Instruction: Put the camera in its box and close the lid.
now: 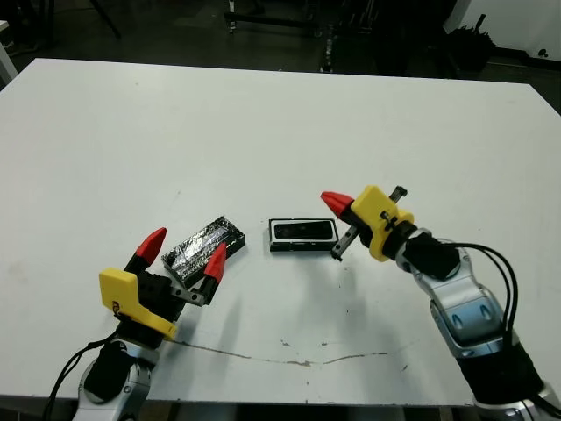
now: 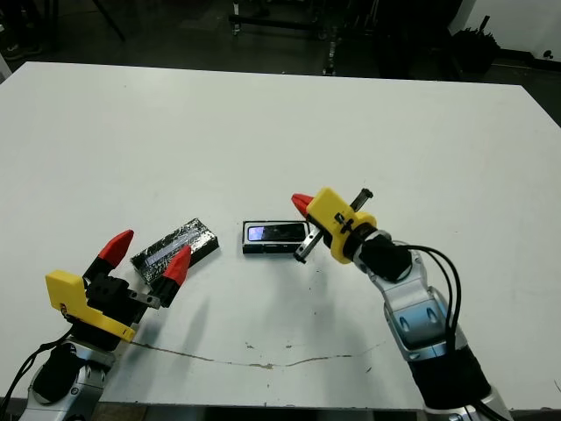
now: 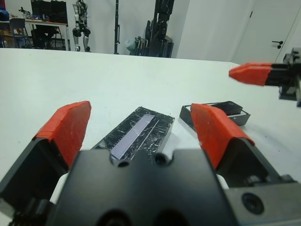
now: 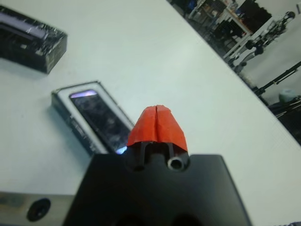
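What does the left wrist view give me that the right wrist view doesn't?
Only the left wrist view shows the left gripper open, its red fingers either side of the lid's near end, plus the right gripper's red tip. Only the right wrist view shows the right gripper shut beside the box. Both show the lid, the box with the camera inside, and the table.

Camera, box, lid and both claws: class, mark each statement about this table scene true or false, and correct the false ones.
1. The camera lies inside the box. True.
2. The lid is on the box. False: it lies on the table beside the box, toward the robot's left.
3. The left claw is open, a finger on either side of the lid's near end. True.
4. The right claw is wide open. False: its red tips are together.
5. The right claw holds the camera. False: it holds nothing.
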